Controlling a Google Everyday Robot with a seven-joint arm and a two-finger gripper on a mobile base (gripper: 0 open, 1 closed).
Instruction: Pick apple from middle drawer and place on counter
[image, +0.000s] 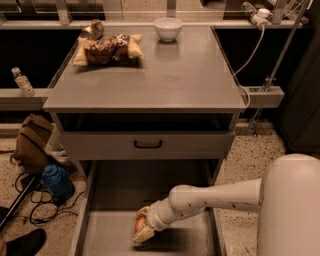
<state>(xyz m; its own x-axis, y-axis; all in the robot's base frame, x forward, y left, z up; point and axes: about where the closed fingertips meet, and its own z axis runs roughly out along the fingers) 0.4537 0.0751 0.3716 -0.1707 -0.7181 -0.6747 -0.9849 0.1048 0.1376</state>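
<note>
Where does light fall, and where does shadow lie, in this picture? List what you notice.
Camera view: the counter is evenly lit; the middle drawer is dimmer; the pincer, at the apple by the drawer's near end, has dark shadow beside it; the white bowl shows brightest.

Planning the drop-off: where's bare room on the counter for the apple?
Bare: front half of the counter, plus the strip right of the white bowl. Crowded back-left: chip bag, can. The gripper is at the apple in the middle drawer.

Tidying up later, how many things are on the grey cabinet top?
3: crinkled brown snack bag and metal can back left, white bowl back centre. The tool is in the open grey drawer at the red-orange apple.
</note>
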